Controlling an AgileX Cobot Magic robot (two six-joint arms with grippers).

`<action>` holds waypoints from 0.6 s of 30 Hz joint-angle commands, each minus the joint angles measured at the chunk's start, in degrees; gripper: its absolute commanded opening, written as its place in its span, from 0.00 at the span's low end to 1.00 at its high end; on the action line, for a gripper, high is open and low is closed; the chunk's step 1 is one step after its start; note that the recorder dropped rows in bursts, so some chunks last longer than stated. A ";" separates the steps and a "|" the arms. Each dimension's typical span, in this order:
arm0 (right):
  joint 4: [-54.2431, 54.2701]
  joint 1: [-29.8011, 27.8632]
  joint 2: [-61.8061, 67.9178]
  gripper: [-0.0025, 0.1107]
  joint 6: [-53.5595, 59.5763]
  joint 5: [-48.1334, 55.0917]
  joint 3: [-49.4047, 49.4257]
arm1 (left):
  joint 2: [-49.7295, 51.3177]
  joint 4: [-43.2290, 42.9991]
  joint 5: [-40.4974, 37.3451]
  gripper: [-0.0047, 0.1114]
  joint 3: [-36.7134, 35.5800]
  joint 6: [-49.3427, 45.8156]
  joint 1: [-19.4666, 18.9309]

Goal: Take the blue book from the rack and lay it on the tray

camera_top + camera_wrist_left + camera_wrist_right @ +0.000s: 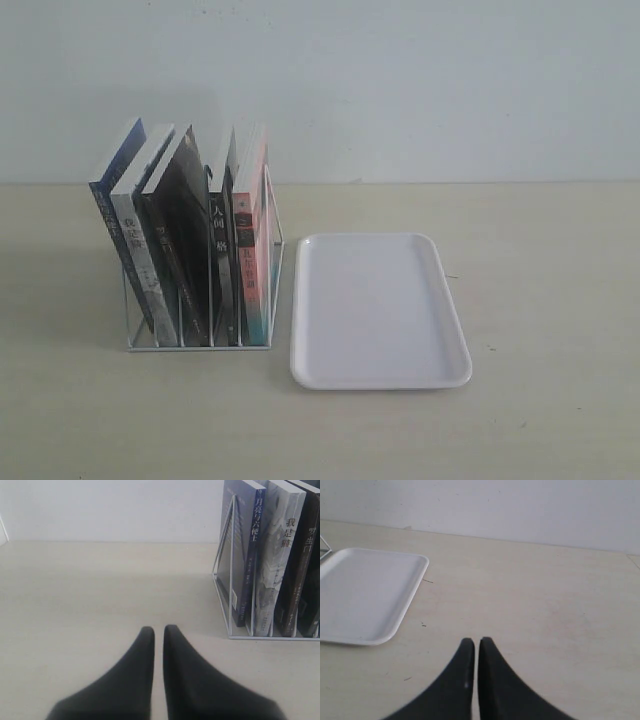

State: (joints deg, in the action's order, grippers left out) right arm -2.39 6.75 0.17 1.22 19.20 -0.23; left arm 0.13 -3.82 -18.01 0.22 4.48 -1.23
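The blue book (115,215) stands leaning in the leftmost slot of the white wire rack (200,335); its blue spine (252,555) with white characters shows in the left wrist view at the rack's near end (225,580). The white tray (378,308) lies flat just right of the rack, with nothing on it, and appears again in the right wrist view (365,595). My left gripper (159,630) is shut and holds nothing, hovering over bare table apart from the rack. My right gripper (475,642) is also shut with nothing in it, off the tray's side. Neither gripper shows in the exterior view.
Beside the blue book stand a grey-white book (140,240), a black-spined book (180,250), another black-spined one (222,240) and a pink-and-teal-spined book (252,240). The pale tabletop (540,300) runs back to a white wall (400,80).
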 commanded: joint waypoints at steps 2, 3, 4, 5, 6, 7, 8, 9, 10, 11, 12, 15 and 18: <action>0.23 -0.39 -0.17 0.05 0.18 -0.17 0.23 | -0.13 -0.17 0.45 0.09 -0.22 -0.22 0.46; 0.23 -0.39 -0.17 0.05 0.18 -0.17 0.23 | -0.13 -0.17 0.45 0.09 -0.22 -0.22 0.46; 0.23 -0.39 -0.17 0.05 0.18 -0.17 0.23 | -0.13 -0.17 0.45 0.09 -0.22 -0.22 0.46; 0.23 -0.39 -0.17 0.05 0.18 -0.17 0.23 | -0.13 -0.17 0.45 0.09 -0.22 -0.22 0.46; 0.23 -0.39 -0.17 0.05 0.18 -0.17 0.23 | -0.13 -0.17 0.45 0.09 -0.22 -0.22 0.46; 0.21 -0.39 -0.17 0.05 0.18 -0.44 0.23 | -0.13 -0.17 0.45 0.09 -0.22 -0.22 0.46; 0.21 -0.39 -0.17 0.05 0.50 -1.16 0.23 | -0.13 -0.17 0.45 0.09 -0.22 -0.22 0.46; 0.21 -0.39 -0.17 0.05 0.50 -1.73 0.23 | -0.13 -0.17 0.45 0.09 -0.22 -0.22 0.46; 0.21 -0.39 -0.17 0.05 0.50 -2.54 0.23 | -0.13 -0.17 0.45 0.09 -0.22 -0.22 0.46; 0.21 -0.39 -0.17 0.05 0.50 -3.76 0.23 | -0.13 -0.17 0.45 0.09 -0.22 -0.22 0.46; 0.21 -0.39 -0.17 0.05 0.50 -5.02 0.23 | -0.13 -0.17 0.45 0.09 -0.22 -0.22 0.46; 0.21 -0.39 -0.17 0.05 0.50 -11.49 0.23 | -0.13 -0.17 0.45 0.09 -0.22 -0.22 0.46; 0.21 -0.39 -0.17 0.05 0.50 -17.83 0.23 | -0.13 -0.17 0.45 0.09 -0.22 -0.22 0.46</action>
State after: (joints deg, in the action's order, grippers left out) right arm -2.16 6.75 0.17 1.43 7.72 0.02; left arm 0.13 -3.82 -18.01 0.22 4.48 -1.23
